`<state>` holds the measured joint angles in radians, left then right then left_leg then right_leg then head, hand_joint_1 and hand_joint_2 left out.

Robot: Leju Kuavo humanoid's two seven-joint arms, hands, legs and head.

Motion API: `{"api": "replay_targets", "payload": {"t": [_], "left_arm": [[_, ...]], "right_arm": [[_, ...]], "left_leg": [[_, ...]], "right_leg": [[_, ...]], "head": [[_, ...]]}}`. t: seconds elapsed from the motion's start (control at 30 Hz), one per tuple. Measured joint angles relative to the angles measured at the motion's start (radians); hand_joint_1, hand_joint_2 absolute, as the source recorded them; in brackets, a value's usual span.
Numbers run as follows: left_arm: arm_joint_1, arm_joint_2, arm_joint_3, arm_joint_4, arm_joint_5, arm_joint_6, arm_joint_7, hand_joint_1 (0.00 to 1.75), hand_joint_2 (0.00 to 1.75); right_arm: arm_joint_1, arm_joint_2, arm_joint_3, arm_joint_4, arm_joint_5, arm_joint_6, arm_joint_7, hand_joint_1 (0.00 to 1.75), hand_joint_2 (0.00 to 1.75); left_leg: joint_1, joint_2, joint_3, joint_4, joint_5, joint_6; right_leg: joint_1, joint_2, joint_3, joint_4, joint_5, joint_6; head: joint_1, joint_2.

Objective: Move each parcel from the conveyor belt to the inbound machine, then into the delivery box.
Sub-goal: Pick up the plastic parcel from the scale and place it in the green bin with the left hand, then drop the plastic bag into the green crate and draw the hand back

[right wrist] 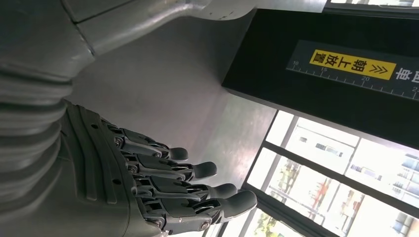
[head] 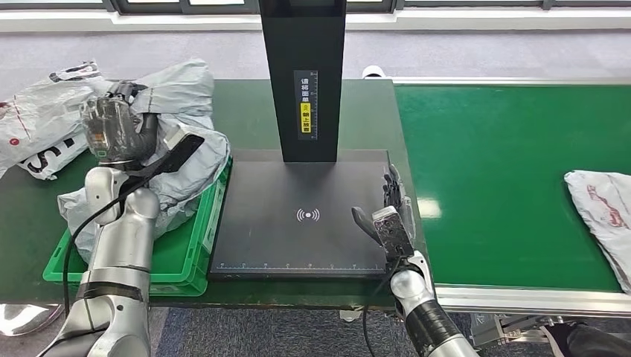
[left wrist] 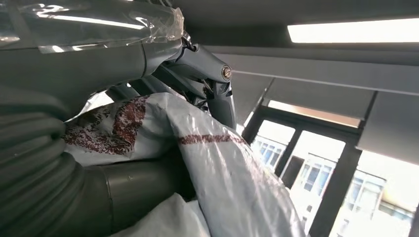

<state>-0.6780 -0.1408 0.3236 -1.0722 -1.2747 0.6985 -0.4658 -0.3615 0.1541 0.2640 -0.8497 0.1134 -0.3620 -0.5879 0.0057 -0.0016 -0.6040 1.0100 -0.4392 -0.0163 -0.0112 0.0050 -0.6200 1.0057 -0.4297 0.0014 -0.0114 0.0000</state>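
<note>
A grey plastic parcel (head: 190, 130) lies draped over the green delivery box (head: 186, 253) at the left. My left hand (head: 115, 126) grips its upper left part; in the left wrist view the fingers (left wrist: 210, 79) curl around the crinkled grey bag (left wrist: 217, 168) with red print. My right hand (head: 391, 216) is open, fingers straight, at the right edge of the black inbound machine plate (head: 298, 216); the right wrist view shows its spread fingers (right wrist: 192, 185) holding nothing. Another parcel (head: 603, 216) lies on the green conveyor belt (head: 491, 171) at the far right.
The machine's black post (head: 303, 74) rises behind the plate. A white parcel with dark print (head: 41, 126) lies on the table left of the box. The conveyor's metal rail (head: 521, 299) runs along the front edge.
</note>
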Motion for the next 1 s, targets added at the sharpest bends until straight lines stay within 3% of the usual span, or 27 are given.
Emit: {"api": "replay_targets", "payload": {"t": [0.17,0.4,0.47,0.53,0.6,0.67,0.77,1.0], "left_arm": [[0.018,-0.012,0.102,-0.048,-0.136,0.0,0.029,1.75,1.75],[0.032,-0.013,0.139,-0.07,-0.174,0.0,0.078,1.75,1.75],[0.025,0.009,0.123,-0.028,-0.216,-0.003,0.22,1.75,1.75],[0.001,0.053,0.065,0.086,-0.243,-0.045,0.458,1.75,1.75],[-0.031,0.101,-0.011,0.234,-0.243,-0.18,0.642,0.87,1.75],[-0.048,0.136,-0.068,0.361,-0.24,-0.343,0.688,0.0,1.75],[-0.05,0.162,-0.117,0.473,-0.233,-0.404,0.685,0.0,1.75],[-0.06,0.185,-0.15,0.55,-0.172,-0.274,0.696,0.0,1.75]], "right_arm": [[-0.005,0.0,0.0,0.002,0.0,-0.003,0.002,0.0,1.75],[-0.006,0.0,0.0,0.002,0.0,-0.004,0.004,0.0,1.75],[-0.005,0.0,0.0,0.002,0.003,-0.006,0.011,0.0,1.75],[-0.005,0.0,0.0,0.001,0.01,-0.004,0.023,0.0,1.75],[-0.003,0.0,-0.001,-0.003,0.023,0.005,0.038,0.0,1.75],[-0.001,0.0,-0.002,-0.01,0.04,0.02,0.055,0.0,1.75],[0.011,0.0,-0.008,-0.026,0.069,0.034,0.083,0.0,1.75],[0.061,-0.001,-0.026,-0.086,0.109,0.054,0.127,0.0,1.75]], "left_leg": [[0.0,0.0,0.0,0.0,0.0,0.0],[0.0,-0.001,-0.001,0.0,0.0,0.0],[0.0,-0.001,0.0,0.0,0.0,0.0],[-0.001,0.0,0.0,0.0,0.0,0.0],[-0.001,0.001,0.0,0.0,0.001,-0.001],[0.0,0.002,0.0,0.0,0.001,-0.002],[0.0,0.002,0.0,0.0,0.002,-0.003],[0.0,0.001,0.0,0.0,0.001,-0.003]], "right_leg": [[0.0,0.0,0.0,0.0,0.0,0.0],[0.0,-0.001,0.0,0.0,0.0,0.0],[0.0,-0.001,-0.001,-0.001,0.0,0.0],[0.0,0.0,-0.001,-0.001,0.0,0.0],[0.001,0.0,-0.001,-0.001,0.001,-0.001],[0.001,0.002,-0.001,-0.001,0.002,-0.002],[0.002,0.001,-0.001,-0.001,0.002,-0.003],[0.002,0.001,-0.001,-0.001,0.001,-0.002]], "head": [[0.0,0.0],[0.0,0.0],[0.0,0.0],[0.0,0.0],[0.0,0.0],[0.0,0.0],[0.0,0.0],[0.0,0.0]]}}
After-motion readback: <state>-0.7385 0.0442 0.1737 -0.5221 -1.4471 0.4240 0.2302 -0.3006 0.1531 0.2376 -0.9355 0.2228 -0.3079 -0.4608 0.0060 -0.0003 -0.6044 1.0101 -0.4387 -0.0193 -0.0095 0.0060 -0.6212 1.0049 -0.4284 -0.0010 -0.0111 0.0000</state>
